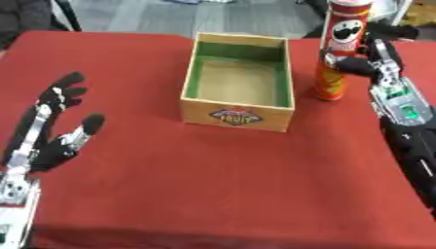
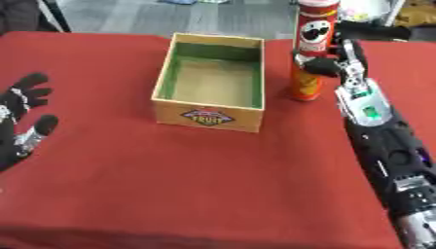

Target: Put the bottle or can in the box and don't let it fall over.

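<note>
The can (image 1: 339, 48) stands upright near the table's (image 1: 213, 185) far right edge, just right of the empty box (image 1: 239, 80), with the right hand (image 1: 374, 61) curled round its middle, likely to keep it steady, while the left hand (image 1: 51, 131) hovers spread by the near left corner.

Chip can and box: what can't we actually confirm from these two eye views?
- Chip can: whether the right hand has closed round it. The thumb crosses its front; the can hides the fingers behind.
- Can's top: cut off by the upper edge in both views.
- Wooden box: the near inside floor is hidden by its front wall.
- Box label: too blurred to read beyond 'FRUIT'.
- Left hand: open, idle at lower left; cut by the edge in the right eye view.
</note>
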